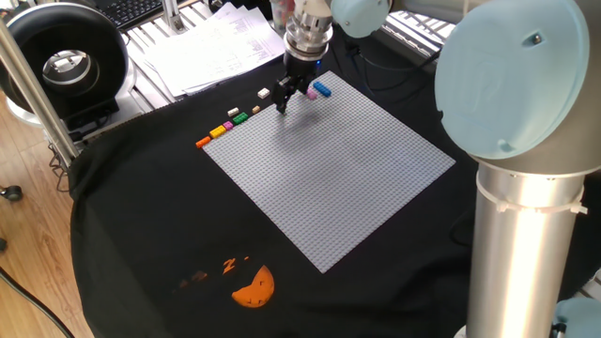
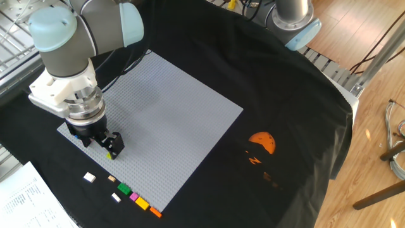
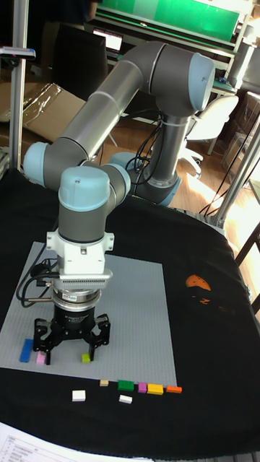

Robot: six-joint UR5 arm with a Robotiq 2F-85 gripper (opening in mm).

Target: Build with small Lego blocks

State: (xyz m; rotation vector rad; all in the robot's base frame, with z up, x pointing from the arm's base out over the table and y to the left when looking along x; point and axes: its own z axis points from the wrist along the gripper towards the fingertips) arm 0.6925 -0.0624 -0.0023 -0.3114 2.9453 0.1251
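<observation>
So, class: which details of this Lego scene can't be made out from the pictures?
- Blue brick: hidden by the gripper in one other fixed view.
- Baseplate studs: too small to count.

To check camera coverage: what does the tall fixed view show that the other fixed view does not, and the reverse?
The tall fixed view shows the blue brick and pink brick plainly, on the grey plate beside the gripper; the arm blocks them in one other view. It alone shows the office chair. Both fixed views show the wooden floor and a printed sheet. Both show the gripper, the grey plate, the row of loose bricks and the orange print.
</observation>
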